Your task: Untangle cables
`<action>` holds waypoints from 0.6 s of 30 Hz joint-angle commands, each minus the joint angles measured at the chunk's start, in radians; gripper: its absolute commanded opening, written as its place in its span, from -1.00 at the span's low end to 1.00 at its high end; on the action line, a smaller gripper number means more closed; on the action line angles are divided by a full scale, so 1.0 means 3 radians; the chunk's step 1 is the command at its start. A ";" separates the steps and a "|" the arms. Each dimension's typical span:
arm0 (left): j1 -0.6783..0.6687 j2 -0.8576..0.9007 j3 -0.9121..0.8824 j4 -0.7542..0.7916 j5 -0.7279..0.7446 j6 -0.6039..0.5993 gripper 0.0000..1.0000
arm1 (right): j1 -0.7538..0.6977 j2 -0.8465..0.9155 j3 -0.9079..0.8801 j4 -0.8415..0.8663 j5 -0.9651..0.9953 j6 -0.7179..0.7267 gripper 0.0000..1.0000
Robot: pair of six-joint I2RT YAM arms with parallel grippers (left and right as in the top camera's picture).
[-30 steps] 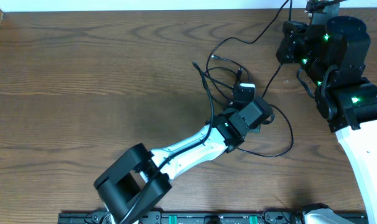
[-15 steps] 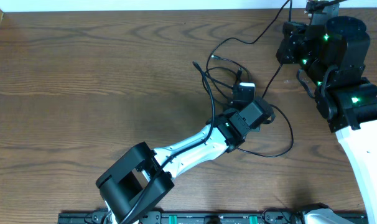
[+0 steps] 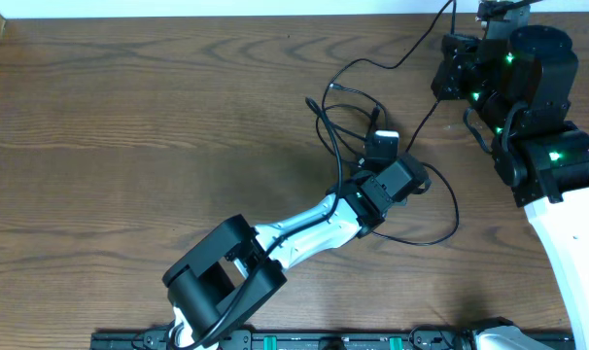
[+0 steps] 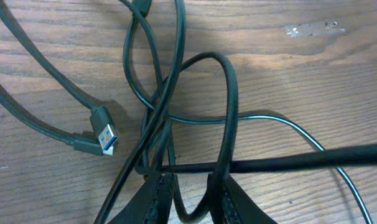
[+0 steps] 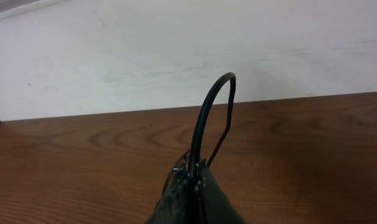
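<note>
My left gripper [image 4: 191,186] was still closing around a loop of the thin black cables [image 4: 233,112] tangled right of centre, my right gripper [image 5: 193,171] clamped a strand far right, so pulling apart could have cinched the knot tighter.

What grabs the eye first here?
The knot of black cables right of the table's middle, with the left gripper straddling one loop and a blue-tongued USB plug lying beside it. At the far right corner, the right gripper is shut on a black cable arch rising from its tips.
</note>
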 commanded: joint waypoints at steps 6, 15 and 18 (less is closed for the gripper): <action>-0.0003 0.0038 -0.0041 0.0006 -0.0076 -0.0003 -0.78 | -0.0017 -0.0011 0.0017 -0.0042 0.0013 -0.0031 -0.98; 0.0015 -0.0216 -0.0039 -0.0303 -0.0114 0.0271 -0.85 | -0.0018 -0.0011 0.0017 -0.0156 0.0023 -0.0071 -0.98; 0.0113 -0.0713 -0.0039 -0.0941 -0.0412 0.0310 -0.85 | -0.0047 -0.0011 0.0017 -0.0175 0.0031 -0.0070 -0.98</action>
